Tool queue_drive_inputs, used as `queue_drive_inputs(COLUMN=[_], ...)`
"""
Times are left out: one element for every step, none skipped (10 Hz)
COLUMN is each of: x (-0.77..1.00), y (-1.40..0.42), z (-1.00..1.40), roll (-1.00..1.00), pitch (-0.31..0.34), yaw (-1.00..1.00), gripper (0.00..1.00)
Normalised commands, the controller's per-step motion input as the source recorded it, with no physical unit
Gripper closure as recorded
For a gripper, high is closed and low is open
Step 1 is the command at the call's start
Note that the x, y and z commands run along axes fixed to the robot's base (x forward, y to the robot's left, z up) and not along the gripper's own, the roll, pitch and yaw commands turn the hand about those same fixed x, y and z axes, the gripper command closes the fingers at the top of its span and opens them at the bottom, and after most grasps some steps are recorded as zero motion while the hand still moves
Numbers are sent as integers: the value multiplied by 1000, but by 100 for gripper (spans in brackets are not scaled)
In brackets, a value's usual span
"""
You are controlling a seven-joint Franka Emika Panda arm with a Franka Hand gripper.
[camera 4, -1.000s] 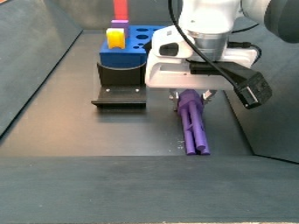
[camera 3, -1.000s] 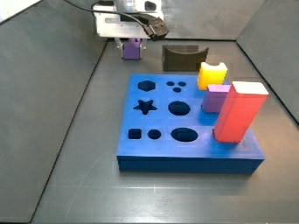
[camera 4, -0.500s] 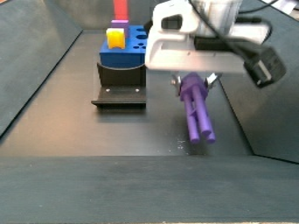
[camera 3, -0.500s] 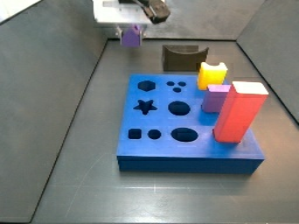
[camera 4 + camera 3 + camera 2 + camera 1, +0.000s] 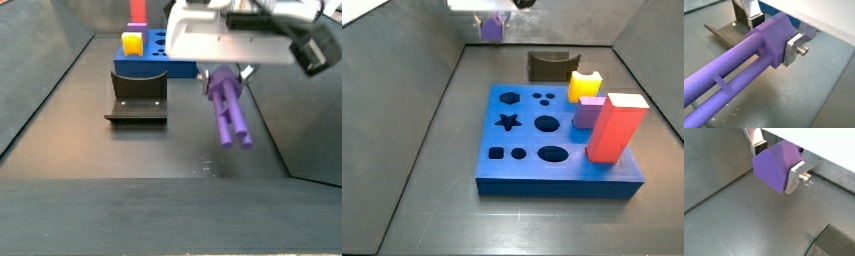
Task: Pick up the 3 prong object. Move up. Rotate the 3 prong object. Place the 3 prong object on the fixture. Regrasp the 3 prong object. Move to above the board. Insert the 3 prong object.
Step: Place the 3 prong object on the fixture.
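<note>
My gripper [image 5: 223, 72] is shut on the 3 prong object [image 5: 229, 110], a purple block with long round prongs, and holds it in the air above the floor. In both wrist views the silver fingers [image 5: 795, 46] clamp its thick purple end [image 5: 776, 166]; its prongs [image 5: 724, 80] run out from the gripper. In a side view it shows as a purple end [image 5: 493, 27] under the gripper [image 5: 493, 18] at the far back. The dark fixture [image 5: 135, 105] with its notched top stands on the floor beside the blue board [image 5: 556, 140]; the fixture [image 5: 549, 66] also shows behind the board.
A tall red block [image 5: 616, 127], a yellow block [image 5: 584, 86] and a short lilac block [image 5: 589, 112] stand on the board's right side. Grey walls [image 5: 422, 60] close in the floor on both sides and at the back.
My gripper has risen with the 3 prong object, lifting it off the floor; it now hangs in the air, higher than before.
</note>
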Motion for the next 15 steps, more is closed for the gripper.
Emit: queue_drive_inputs(x=[-16,-18,-21,-19,-13,-5,4,5,1000,1000,1000,1000,1000,1000,1000], y=[-4,-5,-6,-6,-4,-2,0,0,-154,-149,-128,-118,-106,-96,-87], z=[1000,1000,1000,945,721,553,328,215,-29,-39,-40,-39,-39,-38,-36], roll=[-7,-7,-9,-10,-13,-15,-19,-21,-236,-234,-211,-197,-168,-152,-135], pitch=[24,24,28,30,39,47,60,67,-86,-76,-62,-52,-31,-12,2], yaw=[1,2,2,2,3,3,4,4,-48,-42,-33,-31,-31,-16,-9], gripper=[100,100,100,100,100,100,100,100,100,100,100,100,100,100,100])
